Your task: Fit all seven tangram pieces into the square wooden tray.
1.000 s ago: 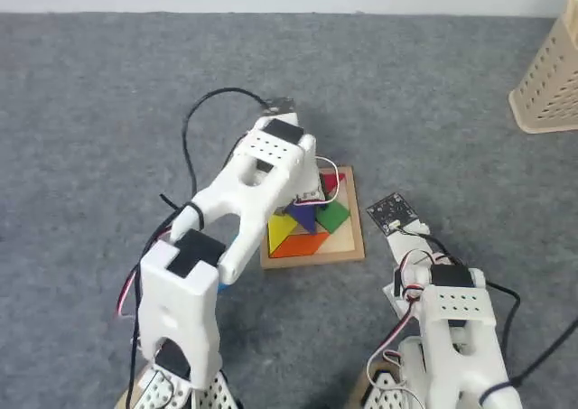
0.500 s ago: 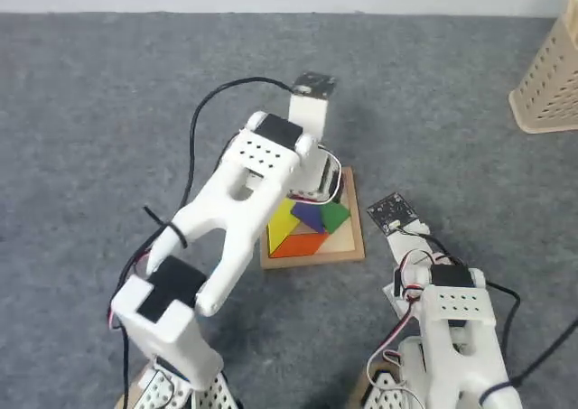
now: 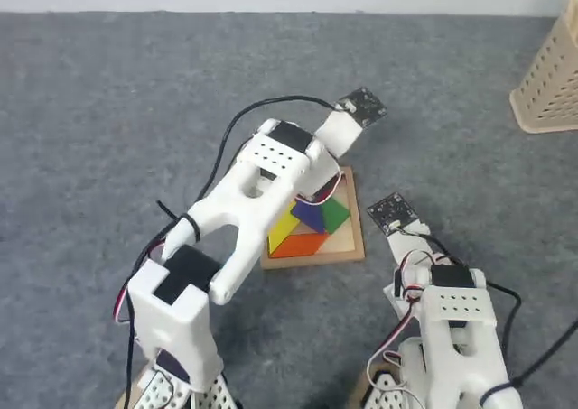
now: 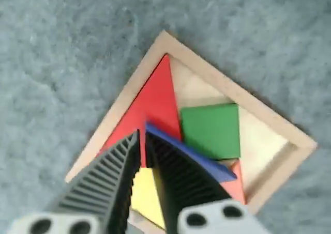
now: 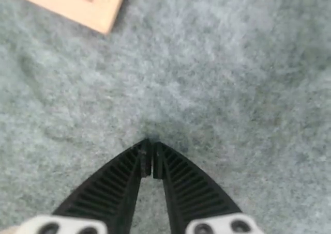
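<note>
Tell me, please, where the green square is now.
In the left wrist view the green square lies in the tray, beside the red triangle and blue piece.

Pale wooden tray [image 4: 248,102] holds red, green, blue, yellow and orange pieces [image 4: 211,130]; the carpet [image 4: 62,48] is grey.

white plastic arms [image 3: 257,188] with black servos [image 3: 185,269] and looping black cables [image 3: 237,120]; ribbed black left gripper [image 4: 142,135], right gripper [image 5: 151,143]

Grey carpet [image 3: 108,111], beige perforated basket [image 3: 551,79]
</note>
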### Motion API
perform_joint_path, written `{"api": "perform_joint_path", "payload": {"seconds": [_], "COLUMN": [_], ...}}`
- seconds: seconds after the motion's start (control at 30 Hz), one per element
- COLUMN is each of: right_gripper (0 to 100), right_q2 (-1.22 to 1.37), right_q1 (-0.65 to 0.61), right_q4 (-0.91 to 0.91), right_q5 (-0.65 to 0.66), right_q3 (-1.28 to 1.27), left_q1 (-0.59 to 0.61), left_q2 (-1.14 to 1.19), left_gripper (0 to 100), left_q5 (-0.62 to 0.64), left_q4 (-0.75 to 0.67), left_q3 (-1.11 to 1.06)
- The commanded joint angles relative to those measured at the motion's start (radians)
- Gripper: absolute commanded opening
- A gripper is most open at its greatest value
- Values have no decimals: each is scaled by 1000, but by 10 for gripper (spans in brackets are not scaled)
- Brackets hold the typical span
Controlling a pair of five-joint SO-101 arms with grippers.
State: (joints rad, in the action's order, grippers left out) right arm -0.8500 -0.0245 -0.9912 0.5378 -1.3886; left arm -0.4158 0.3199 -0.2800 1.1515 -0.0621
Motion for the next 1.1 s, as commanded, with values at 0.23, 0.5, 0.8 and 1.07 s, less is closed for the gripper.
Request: {"api": "perform_joint_path", "payload": {"seconds": [0.23,0.5,0.8,1.07], "right_gripper": [9,9,9,9], "right_q2": [-35,-35,-35,-35], "right_q1": [10,10,10,10], "right_q4": [18,18,18,18], "right_q5": [15,15,15,15], "right_q3": [3,3,3,3], "left_q1": [-43,-41,34,46], "left_q2": [55,72,72,61], "left_gripper": [11,11,11,11], "left_q5": [-68,-69,-75,-110], "left_q4": [-43,-44,-34,54], "left_q3": [27,25,22,19]}}
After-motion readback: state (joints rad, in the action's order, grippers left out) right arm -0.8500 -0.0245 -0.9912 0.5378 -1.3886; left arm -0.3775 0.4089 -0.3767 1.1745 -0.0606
